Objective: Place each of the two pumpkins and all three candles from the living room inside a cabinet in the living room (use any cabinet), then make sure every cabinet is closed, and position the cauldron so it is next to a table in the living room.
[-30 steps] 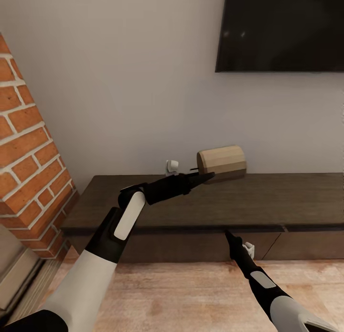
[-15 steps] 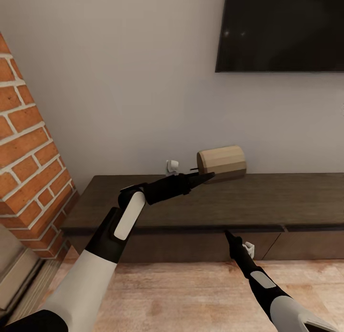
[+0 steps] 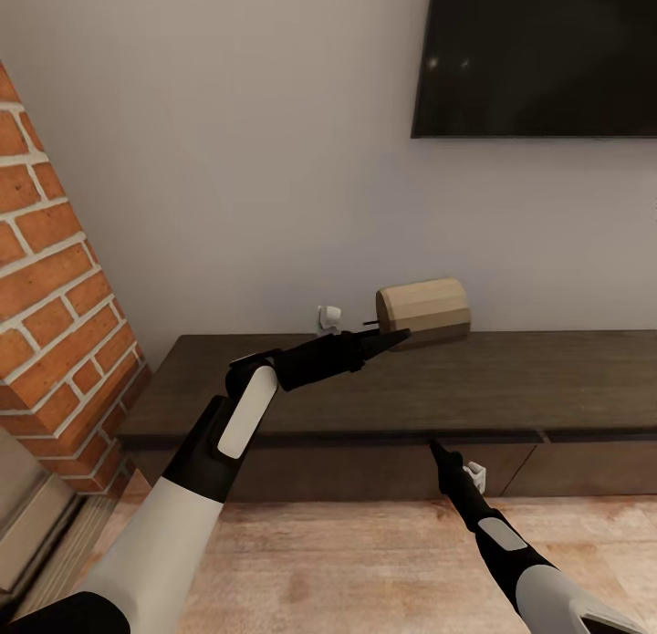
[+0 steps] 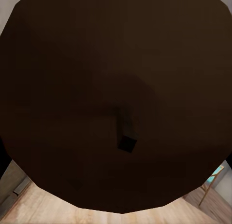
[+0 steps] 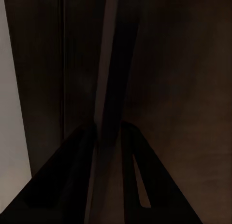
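A tan candle (image 3: 425, 309) lies on its side just above the back of the long dark brown cabinet (image 3: 511, 383), its wick end towards my left arm. My left gripper (image 3: 400, 336) is open wide, its fingers on either side of the candle. In the left wrist view the candle's dark round end (image 4: 72, 89) and its wick (image 4: 125, 130) sit very close to the camera. My right gripper (image 3: 433, 446) points its narrow tip at the seam under the cabinet's top, at a closed drawer front (image 3: 365, 470). That seam (image 5: 110, 64) also runs between the right gripper's dark fingers (image 5: 63, 185).
A brick column (image 3: 55, 287) stands at the left, close to the cabinet's end. A black screen (image 3: 538, 55) hangs on the white wall above. Pale wooden floor (image 3: 347, 561) lies in front of the cabinet.
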You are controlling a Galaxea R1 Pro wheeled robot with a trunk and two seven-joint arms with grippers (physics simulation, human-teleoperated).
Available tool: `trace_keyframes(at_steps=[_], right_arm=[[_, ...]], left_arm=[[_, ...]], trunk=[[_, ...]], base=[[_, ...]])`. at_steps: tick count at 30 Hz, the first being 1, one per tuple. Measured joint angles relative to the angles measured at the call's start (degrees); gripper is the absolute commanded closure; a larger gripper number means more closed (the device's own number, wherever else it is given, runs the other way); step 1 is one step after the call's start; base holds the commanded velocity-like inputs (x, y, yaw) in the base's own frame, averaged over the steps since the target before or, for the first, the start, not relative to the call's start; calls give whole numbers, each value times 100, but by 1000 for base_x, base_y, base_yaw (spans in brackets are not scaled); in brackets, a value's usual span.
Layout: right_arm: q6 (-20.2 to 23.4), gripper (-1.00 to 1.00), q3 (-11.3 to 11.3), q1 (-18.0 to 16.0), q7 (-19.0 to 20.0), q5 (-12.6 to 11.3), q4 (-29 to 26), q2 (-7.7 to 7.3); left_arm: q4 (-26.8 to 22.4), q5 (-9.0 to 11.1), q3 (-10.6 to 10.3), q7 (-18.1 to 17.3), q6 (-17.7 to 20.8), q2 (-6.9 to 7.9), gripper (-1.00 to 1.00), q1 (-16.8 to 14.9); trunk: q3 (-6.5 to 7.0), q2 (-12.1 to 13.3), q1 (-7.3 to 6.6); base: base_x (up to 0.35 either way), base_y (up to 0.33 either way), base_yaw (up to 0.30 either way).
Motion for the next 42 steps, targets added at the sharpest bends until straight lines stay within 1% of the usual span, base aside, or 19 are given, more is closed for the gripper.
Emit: trace_keyframes(at_steps=[10, 12, 21, 42], right_arm=[[0, 100, -1, 0, -1, 0, 0, 0], [2, 100, 27, 2, -102, 11, -69, 2], [4, 100, 18, 0, -84, 2, -54, 2], [10, 100, -14, 1, -112, 4, -71, 1]], left_arm=[[0, -3, 0, -4, 0, 0, 100, 1], [1, -7, 0, -4, -2, 0, 100, 0], [0, -7, 0, -4, -1, 0, 100, -1], [1, -21, 0, 6, -4, 0, 100, 1]], trunk=[[0, 0, 0], [0, 0, 2], [0, 0, 0], [-1, 0, 2]], base=[[-6, 0, 0], [-120, 0, 0], [-31, 0, 0], [-147, 0, 0]])
